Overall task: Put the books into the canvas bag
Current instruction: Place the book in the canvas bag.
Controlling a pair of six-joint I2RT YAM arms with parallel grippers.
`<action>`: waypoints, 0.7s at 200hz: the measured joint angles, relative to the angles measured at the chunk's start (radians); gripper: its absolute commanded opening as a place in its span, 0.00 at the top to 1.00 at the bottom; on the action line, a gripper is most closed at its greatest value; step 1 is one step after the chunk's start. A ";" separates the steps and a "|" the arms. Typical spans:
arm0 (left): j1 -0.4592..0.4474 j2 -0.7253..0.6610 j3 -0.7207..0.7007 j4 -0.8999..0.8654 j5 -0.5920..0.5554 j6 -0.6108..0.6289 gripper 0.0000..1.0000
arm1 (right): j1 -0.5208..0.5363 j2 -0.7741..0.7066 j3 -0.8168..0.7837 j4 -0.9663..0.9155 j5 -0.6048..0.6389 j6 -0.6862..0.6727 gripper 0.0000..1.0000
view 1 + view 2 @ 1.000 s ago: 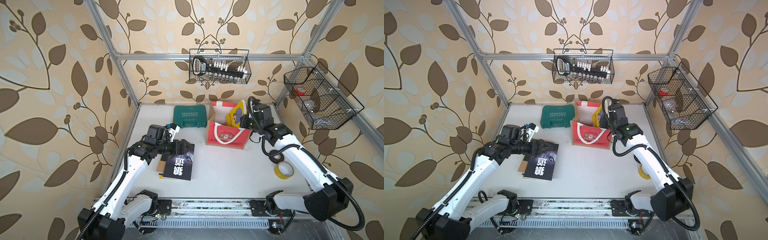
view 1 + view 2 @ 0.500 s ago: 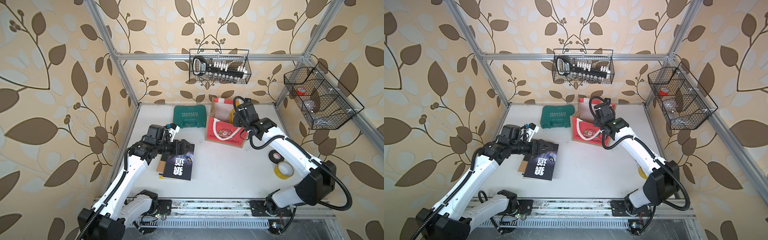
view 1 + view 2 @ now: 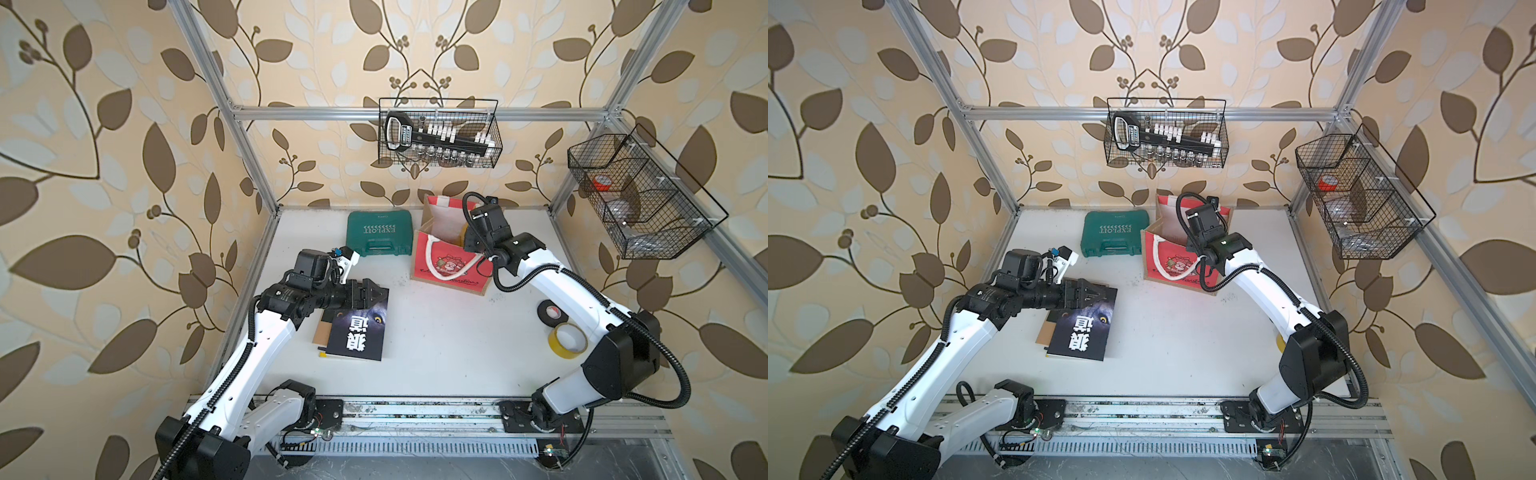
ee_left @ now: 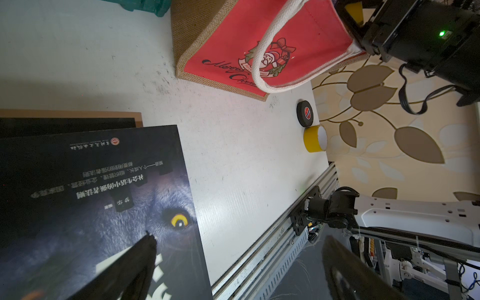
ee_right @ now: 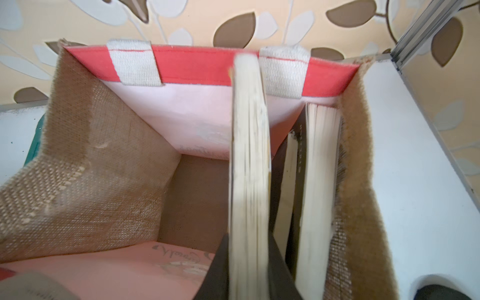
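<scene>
Pages of the upright book [image 5: 249, 155] are facing the right wrist camera. It is standing on edge inside the canvas bag [image 5: 91, 168], with its covers parallel to the jute side walls. Its exposed page edge is running from the near red panel toward the far one, where the handle tabs are stitched. Two shelved books [image 5: 319, 181] are standing parallel just beside it, against a jute wall. The right claw [image 5: 248, 241] is flanking the upright book on both sides, but the book is blurring, so I cannot tell whether the claw is pinching or letting go. In both top views the bag is sitting upper right of centre, at the back of the desk [image 3: 436, 365], just beside the green tool case [image 3: 380, 232]. This is looking like a drop-off. Doing it well is calling for the book's lower edge to rest on the bag floor before release. The claw should then be lifting straight up, clear of the rope handle [image 3: 451, 272]. The remaining stack [image 3: 357, 332] is lying flat lower left of centre, dark wolf cover up. Its long axis is running nearly up and down the frame, with the wolf's eyes at the upper end. The left claw [image 3: 365, 293] is hovering there, spread wide and empty.
</scene>
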 measured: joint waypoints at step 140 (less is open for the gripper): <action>0.000 0.017 0.000 0.000 -0.006 0.000 0.01 | -0.024 -0.132 0.000 0.081 -0.143 -0.117 0.09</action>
